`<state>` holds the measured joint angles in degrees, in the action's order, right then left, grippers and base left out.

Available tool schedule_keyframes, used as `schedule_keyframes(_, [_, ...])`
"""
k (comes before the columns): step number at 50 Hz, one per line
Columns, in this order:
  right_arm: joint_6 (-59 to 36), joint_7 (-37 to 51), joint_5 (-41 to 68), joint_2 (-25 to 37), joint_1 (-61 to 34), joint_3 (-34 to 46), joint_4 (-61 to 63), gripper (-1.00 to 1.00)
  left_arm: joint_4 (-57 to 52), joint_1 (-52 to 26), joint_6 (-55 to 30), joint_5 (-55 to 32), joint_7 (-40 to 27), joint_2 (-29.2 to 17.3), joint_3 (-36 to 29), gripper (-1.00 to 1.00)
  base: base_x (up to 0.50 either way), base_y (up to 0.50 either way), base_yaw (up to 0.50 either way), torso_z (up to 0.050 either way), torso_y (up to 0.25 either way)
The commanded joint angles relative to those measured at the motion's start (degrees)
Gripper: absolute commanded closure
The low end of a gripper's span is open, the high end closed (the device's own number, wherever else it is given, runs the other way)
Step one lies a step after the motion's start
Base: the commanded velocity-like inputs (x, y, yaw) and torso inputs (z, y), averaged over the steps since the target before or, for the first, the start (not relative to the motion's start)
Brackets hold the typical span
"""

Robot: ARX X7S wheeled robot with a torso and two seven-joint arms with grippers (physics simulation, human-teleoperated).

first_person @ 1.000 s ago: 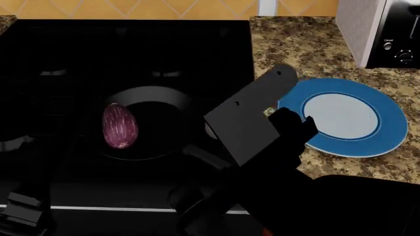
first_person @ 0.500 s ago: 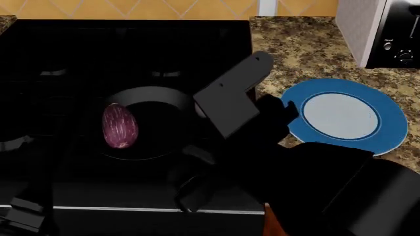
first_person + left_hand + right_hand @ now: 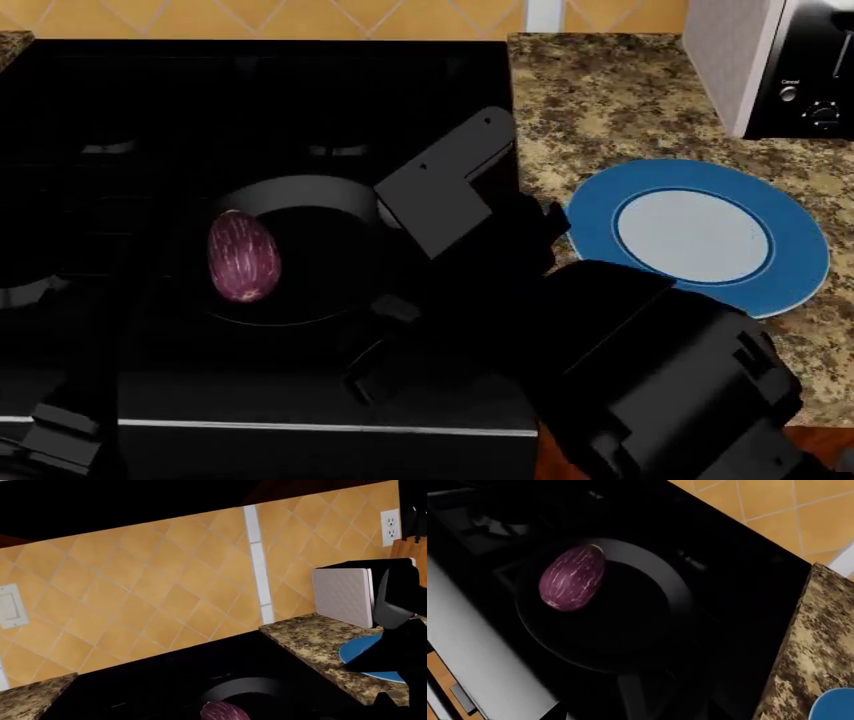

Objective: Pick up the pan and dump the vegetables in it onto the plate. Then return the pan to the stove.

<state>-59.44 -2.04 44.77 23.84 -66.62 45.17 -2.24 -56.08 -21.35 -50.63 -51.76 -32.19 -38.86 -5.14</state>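
The black pan (image 3: 310,203) sits on the stove (image 3: 160,110) with the purple eggplant (image 3: 244,257) lying at its left side. Its short handle (image 3: 395,310) points toward the stove's front edge. The blue-rimmed plate (image 3: 694,235) rests on the granite counter to the right of the stove. My right arm (image 3: 534,300) reaches over the pan's right side, and its gripper (image 3: 378,372) is a dark shape by the handle; the jaws cannot be made out. The right wrist view looks down on the pan (image 3: 670,587), eggplant (image 3: 572,577) and handle (image 3: 634,692). My left gripper's fingers are out of view.
A toaster (image 3: 781,65) stands at the back right of the granite counter (image 3: 614,100). A tiled backsplash (image 3: 167,595) with a wall switch (image 3: 9,606) runs behind the stove. Part of my left arm (image 3: 56,430) shows at the stove's front left, by the silver edge (image 3: 267,427).
My right arm has swung left from over the plate toward the pan's handle. The plate's left rim is now uncovered. Pan and eggplant have not moved.
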Motion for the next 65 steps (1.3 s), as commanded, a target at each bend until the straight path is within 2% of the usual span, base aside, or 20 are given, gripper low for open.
schedule_keyframes(1, [3.60, -4.34, -3.97, -3.43, -2.71, 3.82, -9.26, -1.00, 0.28, 0.11, 0.74, -0.15, -0.05, -0.40, -0.29, -1.00, 0.00, 0.00, 0.00, 0.000, 0.000])
schedule_keyframes(31, [7.98, -8.83, -6.76, -7.76, -2.00, 7.46, -22.25, -1.00, 0.68, 0.24, 2.25, -0.42, -0.67, -1.18, -0.99, -1.00, 0.00, 0.00, 0.00, 0.000, 0.000])
schedule_keyframes(60, [15.96, -16.20, -11.67, -16.59, -2.98, 13.10, -41.28, -1.00, -0.57, 1.97, 4.06, -0.86, -1.63, -2.56, -1.09, -1.00, 0.00, 0.00, 0.00, 0.000, 0.000])
schedule_keyframes(61, [15.52, -15.96, -11.62, -16.26, -2.61, 13.30, -40.32, 1.00, -0.67, 1.99, 4.08, -1.00, -1.73, -2.64, -1.03, -1.00, 0.00, 0.00, 0.00, 0.000, 0.000])
schedule_keyframes(65, [14.31, -14.11, -10.61, -14.30, -1.74, 12.17, -36.70, 1.00, 0.03, 2.91, 5.23, 0.29, -1.02, -2.60, -1.39, -1.00, 0.00, 0.00, 0.00, 0.000, 0.000])
